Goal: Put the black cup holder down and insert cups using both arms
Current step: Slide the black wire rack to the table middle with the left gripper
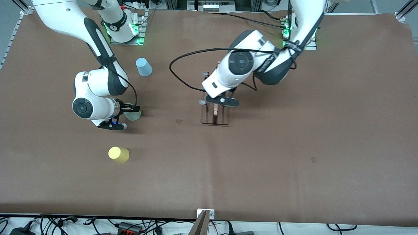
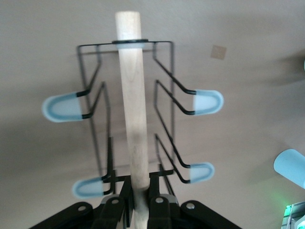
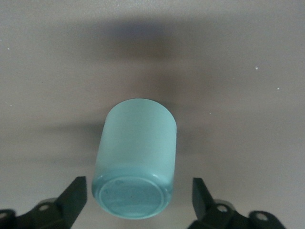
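Note:
The black cup holder (image 1: 209, 119) is at the middle of the table. My left gripper (image 1: 217, 104) is shut on its wooden rod handle (image 2: 131, 95) near one end, jaws on both sides (image 2: 140, 195). Several pale pegs (image 2: 207, 101) stick out sideways. I cannot tell whether the holder rests on the table. The pale green cup (image 1: 134, 115) stands upside down toward the right arm's end. My right gripper (image 1: 125, 116) is open around it (image 3: 136, 157), with fingers (image 3: 76, 195) apart from its sides. The light blue cup (image 1: 143, 67) and the yellow cup (image 1: 118, 154) stand upside down nearby.
The light blue cup also shows at the edge of the left wrist view (image 2: 291, 167). A black cable (image 1: 183, 65) loops above the table beside the left arm. Small brown patches (image 1: 179, 121) mark the brown mat (image 1: 294, 147).

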`<act>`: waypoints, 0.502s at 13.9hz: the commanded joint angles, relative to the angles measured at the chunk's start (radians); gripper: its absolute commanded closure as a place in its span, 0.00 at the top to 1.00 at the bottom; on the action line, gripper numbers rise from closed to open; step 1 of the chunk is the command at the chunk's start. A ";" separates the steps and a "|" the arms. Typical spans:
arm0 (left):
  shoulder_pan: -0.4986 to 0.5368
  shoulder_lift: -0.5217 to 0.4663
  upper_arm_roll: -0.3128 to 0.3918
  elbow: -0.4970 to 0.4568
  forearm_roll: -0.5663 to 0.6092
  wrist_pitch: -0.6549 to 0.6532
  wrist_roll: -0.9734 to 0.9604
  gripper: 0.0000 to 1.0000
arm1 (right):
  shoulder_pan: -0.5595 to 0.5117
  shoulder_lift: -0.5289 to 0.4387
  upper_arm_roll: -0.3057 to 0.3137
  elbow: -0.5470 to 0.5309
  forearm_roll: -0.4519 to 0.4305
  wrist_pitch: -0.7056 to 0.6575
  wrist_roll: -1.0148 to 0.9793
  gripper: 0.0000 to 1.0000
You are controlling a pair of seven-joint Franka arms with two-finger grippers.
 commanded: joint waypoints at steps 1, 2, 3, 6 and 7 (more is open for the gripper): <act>-0.027 0.016 0.017 0.043 0.000 -0.010 -0.011 0.00 | -0.001 0.006 -0.003 0.002 0.015 0.006 0.005 0.77; -0.029 0.019 0.016 0.043 0.012 -0.010 -0.014 0.01 | 0.001 0.008 -0.003 0.006 0.013 0.006 0.004 0.67; -0.029 0.026 0.014 0.043 0.024 -0.010 -0.016 0.01 | -0.001 0.008 -0.003 0.017 0.013 -0.003 0.004 0.55; -0.029 0.048 0.016 0.042 0.029 -0.010 -0.016 0.05 | -0.001 0.000 -0.006 0.095 0.013 -0.045 -0.016 0.33; -0.030 0.055 0.016 0.042 0.030 -0.009 -0.016 0.05 | -0.001 -0.001 -0.008 0.136 0.013 -0.090 -0.015 0.32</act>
